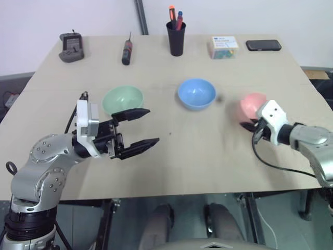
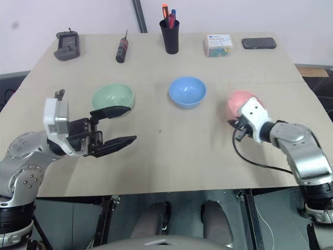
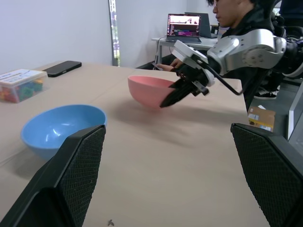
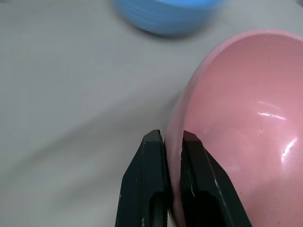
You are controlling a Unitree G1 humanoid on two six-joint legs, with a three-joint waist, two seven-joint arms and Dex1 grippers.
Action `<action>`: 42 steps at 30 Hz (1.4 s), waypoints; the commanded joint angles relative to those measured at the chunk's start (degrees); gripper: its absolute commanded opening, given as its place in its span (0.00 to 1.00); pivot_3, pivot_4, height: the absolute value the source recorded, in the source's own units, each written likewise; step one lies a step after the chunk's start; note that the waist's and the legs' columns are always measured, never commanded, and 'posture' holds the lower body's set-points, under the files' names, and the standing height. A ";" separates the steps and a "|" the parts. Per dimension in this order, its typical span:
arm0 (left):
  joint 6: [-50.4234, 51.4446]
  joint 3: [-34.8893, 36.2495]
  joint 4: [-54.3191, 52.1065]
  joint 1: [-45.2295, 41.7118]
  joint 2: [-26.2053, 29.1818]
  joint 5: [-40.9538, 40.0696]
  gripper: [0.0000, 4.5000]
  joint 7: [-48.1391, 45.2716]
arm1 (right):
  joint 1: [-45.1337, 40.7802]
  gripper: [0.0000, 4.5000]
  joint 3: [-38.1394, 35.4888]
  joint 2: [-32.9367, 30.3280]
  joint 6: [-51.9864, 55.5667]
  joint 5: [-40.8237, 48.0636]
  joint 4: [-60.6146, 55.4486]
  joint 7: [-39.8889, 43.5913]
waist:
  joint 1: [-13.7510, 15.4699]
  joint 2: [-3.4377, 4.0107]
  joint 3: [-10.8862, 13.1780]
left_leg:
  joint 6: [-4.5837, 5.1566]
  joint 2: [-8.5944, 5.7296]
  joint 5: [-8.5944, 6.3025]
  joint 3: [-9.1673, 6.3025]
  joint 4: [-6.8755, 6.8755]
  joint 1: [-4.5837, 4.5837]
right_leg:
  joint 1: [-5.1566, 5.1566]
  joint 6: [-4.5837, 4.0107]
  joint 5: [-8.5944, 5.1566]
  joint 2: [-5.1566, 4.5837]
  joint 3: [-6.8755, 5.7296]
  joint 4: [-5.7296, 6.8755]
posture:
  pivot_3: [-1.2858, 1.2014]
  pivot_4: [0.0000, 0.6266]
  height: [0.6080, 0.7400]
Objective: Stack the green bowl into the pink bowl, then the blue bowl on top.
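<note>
Right claw [image 4: 171, 142] is pinched shut on the rim of the pink bowl [image 1: 253, 104], one finger outside the wall, one inside, and the bowl sits tilted at the bench's right side. Left claw [image 1: 139, 129] hangs level with its fingers spread wide and empty, just in front of the green bowl [image 1: 122, 99]. Between the two bowls stands the blue bowl [image 1: 196, 93], upright. All three are smooth, round and plain. Pale wood-grain bench [image 1: 197, 156] fronts a white wall; along its far edge lie a black pen cup [image 1: 176, 37], a screwdriver [image 1: 126, 52], a clear box [image 1: 224, 47] and a phone [image 1: 263, 45]. Beyond the bench sits a person [image 3: 241, 19] by a laptop [image 3: 182, 26].
</note>
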 commanded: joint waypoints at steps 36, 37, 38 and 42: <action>11.31 -31.15 16.41 -21.69 6.74 56.32 0.89 24.66 | -7.04 0.97 -3.07 11.38 -10.57 7.69 -11.27 2.55 | -0.07 -0.30 -0.14 | -0.01 -0.06 0.01 0.09 0.01 -0.11 | -0.08 0.00 0.01 0.08 -0.11 0.04 | 0.52 0.24 1.00; 11.18 -31.29 16.74 -22.22 6.18 56.43 0.84 24.34 | -7.07 0.97 -3.22 11.22 -10.53 7.80 -11.39 2.57 | 0.02 -0.30 -0.14 | -0.02 -0.06 0.01 0.10 0.01 -0.11 | -0.08 -0.01 0.01 0.06 -0.10 0.04 | 0.52 0.24 1.00; 11.22 -31.15 17.05 -22.82 5.48 56.41 0.75 24.21 | -7.07 0.97 -3.49 11.07 -10.37 7.98 -11.55 2.49 | 0.11 -0.30 -0.14 | -0.02 -0.07 0.01 0.09 0.01 -0.12 | -0.07 -0.01 0.01 0.05 -0.11 0.03 | 0.52 0.24 1.00; 10.65 -30.88 17.93 -24.14 4.36 56.81 0.42 23.08 | -6.25 0.97 -4.54 9.99 -10.19 7.95 -12.09 2.24 | 0.11 -0.30 -0.14 | -0.02 -0.06 0.01 0.07 0.03 -0.12 | -0.07 -0.01 0.01 0.05 -0.12 0.05 | 0.52 0.24 1.00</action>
